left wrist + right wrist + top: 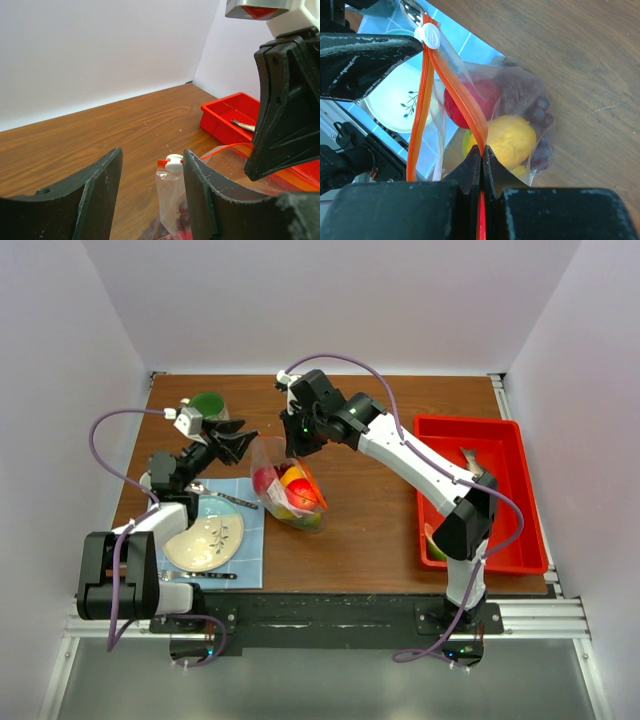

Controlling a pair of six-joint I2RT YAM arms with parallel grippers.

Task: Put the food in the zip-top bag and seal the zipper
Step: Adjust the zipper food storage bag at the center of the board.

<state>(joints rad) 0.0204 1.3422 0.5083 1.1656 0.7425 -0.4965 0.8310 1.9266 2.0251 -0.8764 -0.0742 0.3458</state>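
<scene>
The zip-top bag (268,498) sits mid-table, upright, with food inside. The right wrist view shows a yellow lemon (512,140), a red apple (487,92) and purple grapes (540,112) in it. My right gripper (483,150) is shut on the orange-red zipper (465,107), whose two strips stand apart. The white slider (174,162) at the zipper's far end lies between the fingers of my open left gripper (152,154), close to the right finger. From above, the left gripper (250,445) and right gripper (300,445) flank the bag's top.
A red tray (470,422) at the right holds a silver fish (475,462) and a green piece (435,545). A cream plate (200,545), spoon (220,495) and fork (200,575) lie on a blue mat (252,540) at front left. A green round object (208,403) sits at back left.
</scene>
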